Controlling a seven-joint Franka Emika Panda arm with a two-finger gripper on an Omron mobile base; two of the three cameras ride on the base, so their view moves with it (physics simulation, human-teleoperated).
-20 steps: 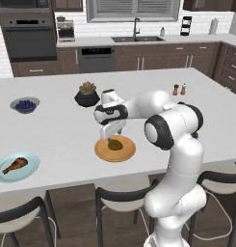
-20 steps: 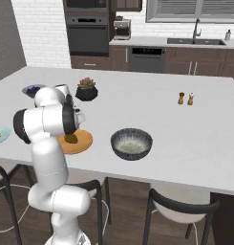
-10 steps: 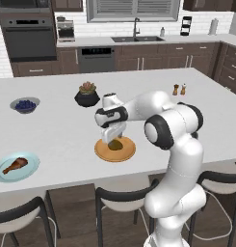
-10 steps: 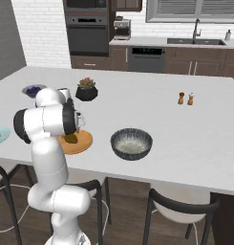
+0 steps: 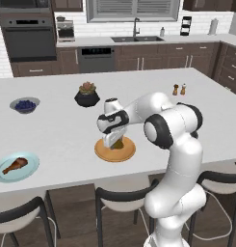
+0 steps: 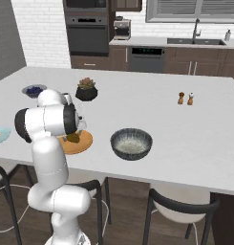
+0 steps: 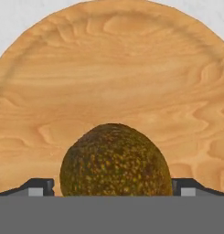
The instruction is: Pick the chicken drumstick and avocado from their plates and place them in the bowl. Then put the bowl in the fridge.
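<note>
The dark olive avocado (image 7: 115, 160) rests on the tan wooden plate (image 7: 111, 68) near the counter's front edge. My gripper (image 5: 114, 140) is lowered onto that plate (image 5: 102, 152), open, one fingertip (image 7: 40, 186) on each side of the avocado (image 5: 118, 144) and a small gap to the left one only. The chicken drumstick (image 5: 15, 165) lies on the pale-blue plate (image 5: 32, 162) far left. The grey-blue bowl (image 6: 132, 143) stands right of the tan plate (image 6: 86, 142), holding nothing. The fridge is out of view.
A small blueberry bowl (image 5: 25, 104) and a black plant pot (image 5: 87, 95) stand behind the plates. Salt and pepper shakers (image 5: 179, 89) are at the far right. Stools (image 5: 122, 200) line the counter's front edge.
My gripper has come down from above the tan plate until its fingers straddle the avocado. Nothing else has moved.
</note>
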